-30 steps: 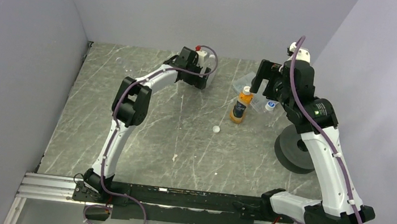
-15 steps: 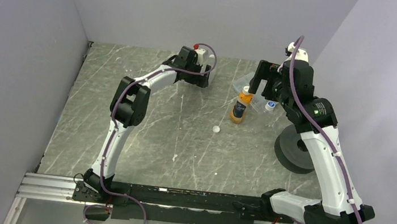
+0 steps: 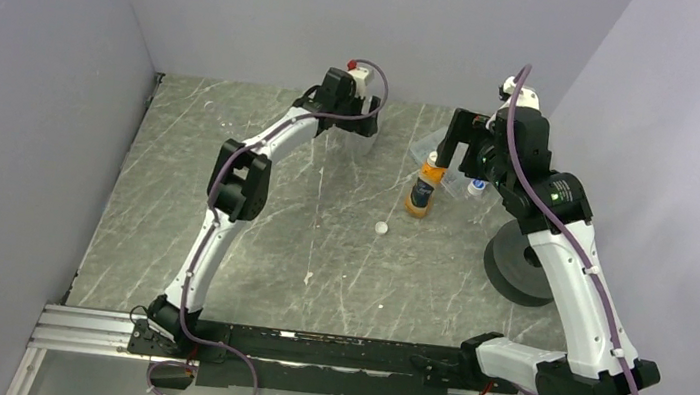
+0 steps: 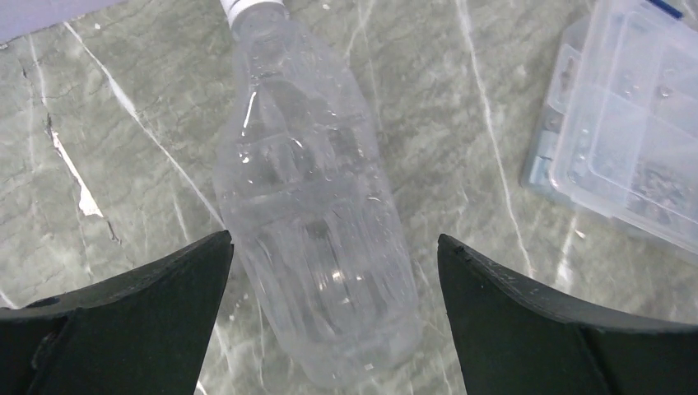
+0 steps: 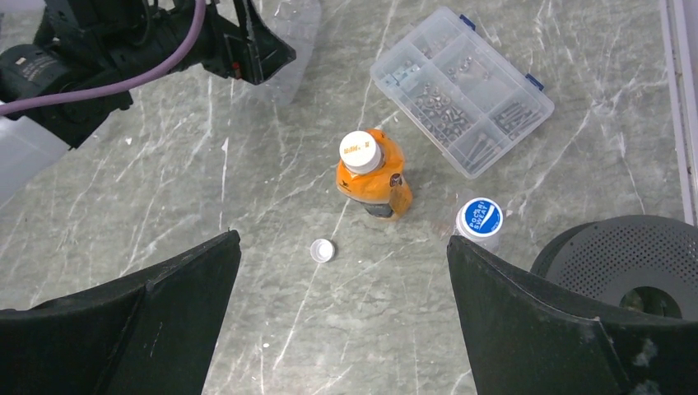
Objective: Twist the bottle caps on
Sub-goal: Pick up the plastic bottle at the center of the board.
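A clear bottle point(image 4: 317, 222) with a white neck ring seems to lie on its side on the marble. My left gripper point(image 4: 334, 239) hangs open over its lower body, fingers wide on either side and not touching it. An orange bottle point(image 5: 372, 181) stands upright with a white cap point(image 5: 360, 152) on top. A loose white cap point(image 5: 323, 250) lies on the table just in front of it. To its right stands a clear bottle with a blue-topped cap point(image 5: 479, 218). My right gripper point(image 5: 343, 237) is open and empty, high above these; in the top view the right gripper point(image 3: 450, 154) is over the orange bottle point(image 3: 420, 196).
A flat clear compartment box point(image 5: 461, 90) of small metal parts lies behind the orange bottle. A large black perforated disc point(image 5: 634, 263) sits at the right. Grey walls close in the table at the back and on both sides. The left gripper point(image 5: 247, 49) shows at top left.
The left wrist has lifted and shifted a little to the right over the clear bottle. The right gripper has barely moved. Both stay open.
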Robot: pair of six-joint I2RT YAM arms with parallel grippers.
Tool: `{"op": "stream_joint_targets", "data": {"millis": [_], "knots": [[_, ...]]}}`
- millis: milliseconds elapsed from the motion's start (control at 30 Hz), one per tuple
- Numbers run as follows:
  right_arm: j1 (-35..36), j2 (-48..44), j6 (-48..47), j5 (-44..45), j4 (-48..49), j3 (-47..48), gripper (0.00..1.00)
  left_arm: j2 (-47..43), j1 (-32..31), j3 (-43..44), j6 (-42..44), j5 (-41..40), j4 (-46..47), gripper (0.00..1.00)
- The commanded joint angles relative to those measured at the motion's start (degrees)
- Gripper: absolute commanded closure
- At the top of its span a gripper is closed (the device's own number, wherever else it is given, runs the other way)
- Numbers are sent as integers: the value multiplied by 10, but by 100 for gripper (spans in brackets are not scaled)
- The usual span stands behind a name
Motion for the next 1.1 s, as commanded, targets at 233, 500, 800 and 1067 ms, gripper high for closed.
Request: {"op": "stream_joint_targets", "data": {"millis": [233, 500, 800, 1067], "knots": [[-2, 0, 2, -21, 18, -8, 0, 70, -13, 56, 11, -38, -71, 8], [-2, 1, 3, -43, 21, -12, 0, -85, -15, -159, 7, -18, 35, 74], [2, 5, 3, -146, 79, 0, 0, -461, 30, -509, -15, 126, 148, 100], [11, -51, 18, -322, 258, -86, 0, -682, 133, -657, -179, 480, 267, 100]]}}
